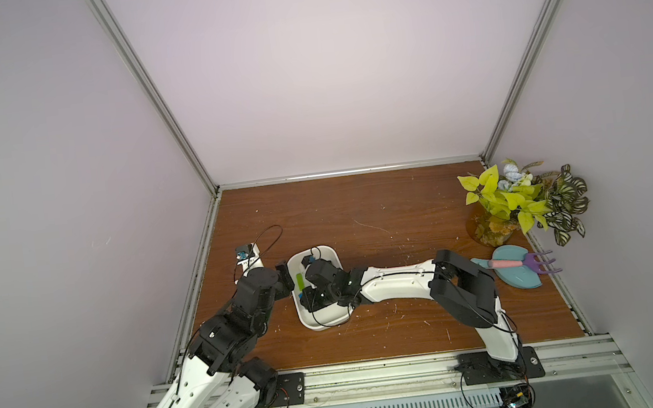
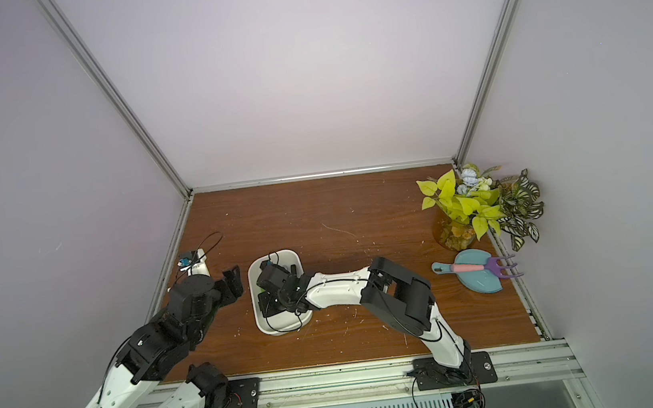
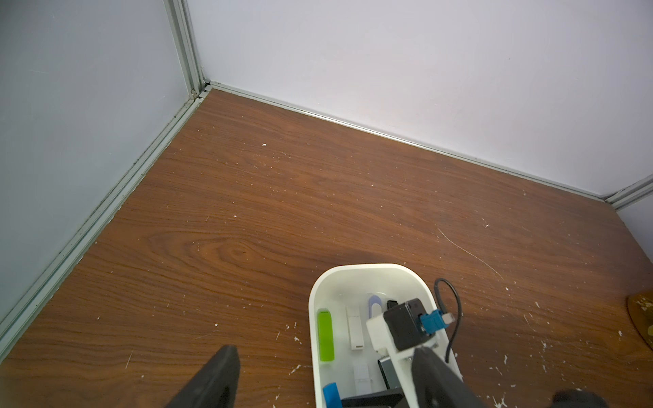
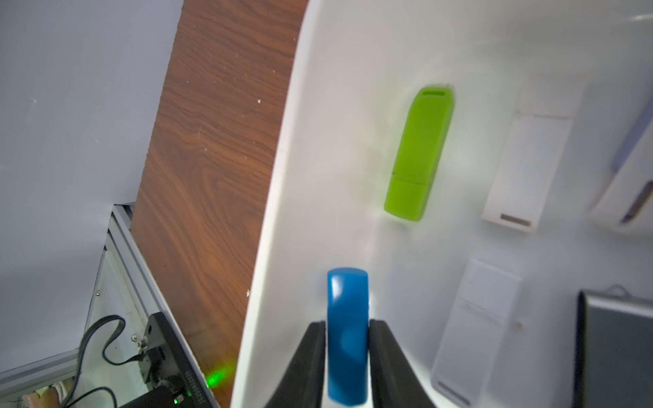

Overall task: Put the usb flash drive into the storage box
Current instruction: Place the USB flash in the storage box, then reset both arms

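R fingers [image 4: 311, 356] flank the blue usb flash drive [image 4: 348, 335] inside the storage box [image 1: 329, 317], near its wall (clamped or let go: can't tell). Green stick [image 4: 418, 155] ahead, white sticks [image 4: 526, 166] alongside. L fingers [image 3: 215, 381] spread, empty, beside box.

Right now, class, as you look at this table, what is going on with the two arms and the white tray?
The right gripper is down inside the storage box, with its jaws against both sides of a blue flash drive. A green flash drive and some white sticks lie on the floor of the box. The left gripper hangs open and empty beside the box.
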Robot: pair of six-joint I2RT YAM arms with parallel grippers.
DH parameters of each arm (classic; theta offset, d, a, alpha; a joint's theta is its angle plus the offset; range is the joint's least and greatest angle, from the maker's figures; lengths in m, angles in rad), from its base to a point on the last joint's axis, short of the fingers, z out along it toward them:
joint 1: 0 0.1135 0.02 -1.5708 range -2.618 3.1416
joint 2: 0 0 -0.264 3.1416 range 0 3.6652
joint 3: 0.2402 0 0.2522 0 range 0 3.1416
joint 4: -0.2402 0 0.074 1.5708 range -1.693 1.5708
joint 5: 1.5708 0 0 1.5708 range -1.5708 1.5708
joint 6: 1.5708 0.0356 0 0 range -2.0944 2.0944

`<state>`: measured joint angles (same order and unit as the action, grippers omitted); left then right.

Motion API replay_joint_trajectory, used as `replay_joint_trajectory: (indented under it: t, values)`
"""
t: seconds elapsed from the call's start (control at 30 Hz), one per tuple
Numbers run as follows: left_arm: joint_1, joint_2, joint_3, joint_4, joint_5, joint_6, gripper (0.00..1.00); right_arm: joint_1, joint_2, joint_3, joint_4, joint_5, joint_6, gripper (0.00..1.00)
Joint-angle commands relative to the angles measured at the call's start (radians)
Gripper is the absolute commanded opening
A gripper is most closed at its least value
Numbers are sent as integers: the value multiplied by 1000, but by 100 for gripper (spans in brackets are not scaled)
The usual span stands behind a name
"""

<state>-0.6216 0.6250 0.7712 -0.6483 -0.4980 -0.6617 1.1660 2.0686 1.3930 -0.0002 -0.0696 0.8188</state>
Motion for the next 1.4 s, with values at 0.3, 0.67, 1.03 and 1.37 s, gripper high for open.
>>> replay_joint_trajectory:
  t: [0.3,0.67,1.03,1.37]
  values:
    - [8,7,-8,-12,-5,2,76,9,-49,36,-51,50,-27,38]
    - [8,-2,-14,-14,-87,-21,83,-138,-484,-80,-119,295,-254,46]
    - [327,124,-105,370,48,151,99,-516,-1094,-888,370,744,-608,99]
    - [365,245,-639,1496,-77,568,99,-659,-1033,-1098,628,722,-793,99]
